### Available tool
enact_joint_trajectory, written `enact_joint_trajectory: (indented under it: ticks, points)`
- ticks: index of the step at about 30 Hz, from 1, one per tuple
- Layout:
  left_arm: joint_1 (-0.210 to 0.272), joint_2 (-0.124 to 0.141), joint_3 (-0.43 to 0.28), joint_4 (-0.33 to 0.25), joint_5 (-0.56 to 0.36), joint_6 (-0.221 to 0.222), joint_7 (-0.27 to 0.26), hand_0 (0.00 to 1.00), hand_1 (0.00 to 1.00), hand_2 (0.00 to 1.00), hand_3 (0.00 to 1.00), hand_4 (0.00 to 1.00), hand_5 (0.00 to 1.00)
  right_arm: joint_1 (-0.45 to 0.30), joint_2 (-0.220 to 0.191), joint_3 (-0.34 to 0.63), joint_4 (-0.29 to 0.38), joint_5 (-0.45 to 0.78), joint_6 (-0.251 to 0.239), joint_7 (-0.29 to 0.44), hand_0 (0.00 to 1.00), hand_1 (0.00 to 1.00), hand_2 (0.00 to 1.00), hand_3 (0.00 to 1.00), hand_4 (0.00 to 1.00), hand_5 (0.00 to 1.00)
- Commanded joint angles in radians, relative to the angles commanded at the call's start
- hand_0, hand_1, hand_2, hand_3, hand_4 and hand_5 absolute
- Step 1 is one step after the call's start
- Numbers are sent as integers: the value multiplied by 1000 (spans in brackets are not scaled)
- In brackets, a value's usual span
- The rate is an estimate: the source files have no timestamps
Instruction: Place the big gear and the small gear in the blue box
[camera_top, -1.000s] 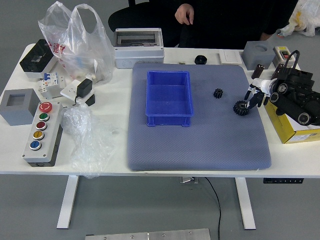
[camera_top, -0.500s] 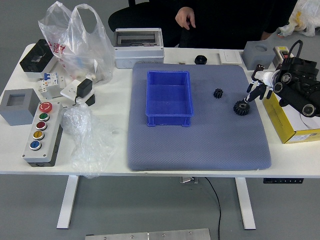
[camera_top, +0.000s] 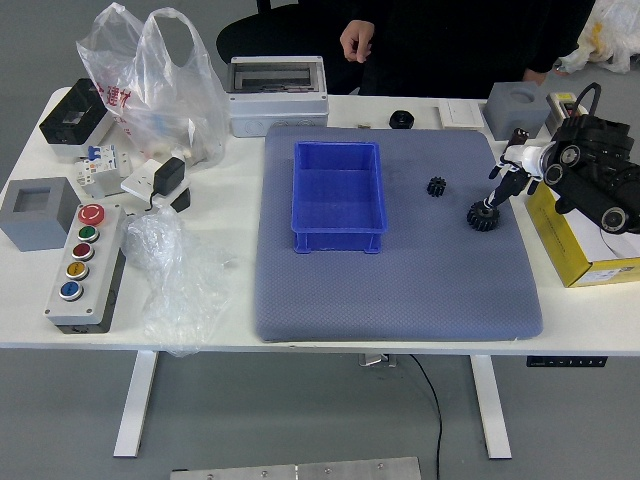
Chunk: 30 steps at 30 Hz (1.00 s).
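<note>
Big gear (camera_top: 482, 216): black, toothed, on the right part of the gray-blue mat (camera_top: 390, 300), outside the blue box (camera_top: 338, 241).
Small gear (camera_top: 436, 186): black, toothed, on the mat between the blue box and the big gear, a little farther back than the latter.
Right hand (camera_top: 517, 172): open, fingers spread, reaching in from the right; fingertips at the big gear's far edge, not closed round it; contact cannot be told.
Blue box: open-topped, upright on the mat's far half, left of both gears.
Black round piece (camera_top: 401, 119): at the mat's far edge, beyond the small gear.
Yellow carton (camera_top: 572, 262): right of the mat, below the right arm.
White case (camera_top: 278, 95): gray-windowed, behind the blue box.
Button panel (camera_top: 80, 280): five coloured buttons, left on the white surface (camera_top: 30, 300).
Plastic bag (camera_top: 160, 90): translucent, standing at the far left.
Person: dark clothing, far side; one hand (camera_top: 357, 40) before the body, the other (camera_top: 535, 75) partly visible behind the surface's right part.
</note>
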Motion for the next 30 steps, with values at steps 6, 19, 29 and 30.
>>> enact_joint_trajectory:
  ticks: [6, 19, 29, 30]
  points:
    - [0, -3, 3, 0, 0, 0, 0, 901, 888, 894, 873, 672, 356, -15, 11, 10, -4, -29, -20, 12, 722, 718, 869, 934, 872, 234]
    - [-2, -7, 8, -1, -1, 0, 1, 900, 888, 894, 873, 672, 356, -48, 27, 19, -22, -57, -59, 34, 679, 686, 848, 933, 849, 103]
    - [-4, -10, 11, -1, -1, 0, 1, 900, 887, 894, 873, 672, 356, -71, 41, 11, -46, -65, -105, 51, 621, 627, 783, 898, 835, 84]
    - [-4, -10, 12, -1, -1, 0, 1, 900, 887, 894, 873, 672, 356, -73, 42, 10, -48, -64, -108, 52, 621, 627, 783, 898, 835, 84]
